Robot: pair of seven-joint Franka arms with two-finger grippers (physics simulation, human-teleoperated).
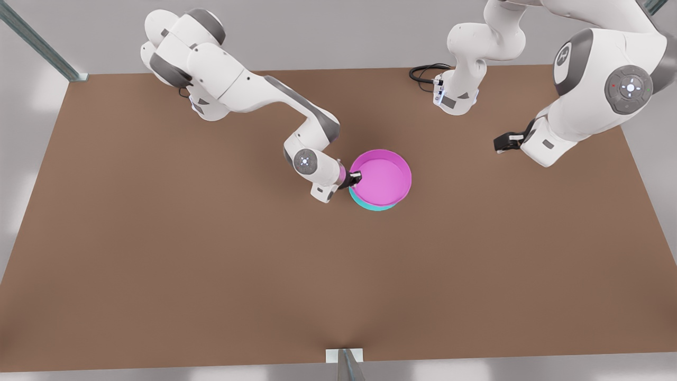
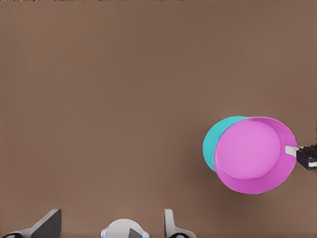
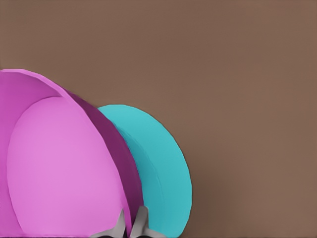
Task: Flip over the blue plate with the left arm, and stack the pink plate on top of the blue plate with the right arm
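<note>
Centrally on the brown counter (image 1: 158,264), the pink plate (image 1: 382,180) sat over the blue plate (image 1: 370,205), its rim pinched by the right hand (image 1: 353,179). Well apart, the left hand (image 1: 502,143) waited with fingers spread, holding nothing.

The pink plate (image 1: 382,177) — round, shallow, lighter inside — sits open side up over the blue plate (image 1: 370,205) near the table's middle. Only a cyan crescent of the blue one peeks out — at the near-left edge.
</note>
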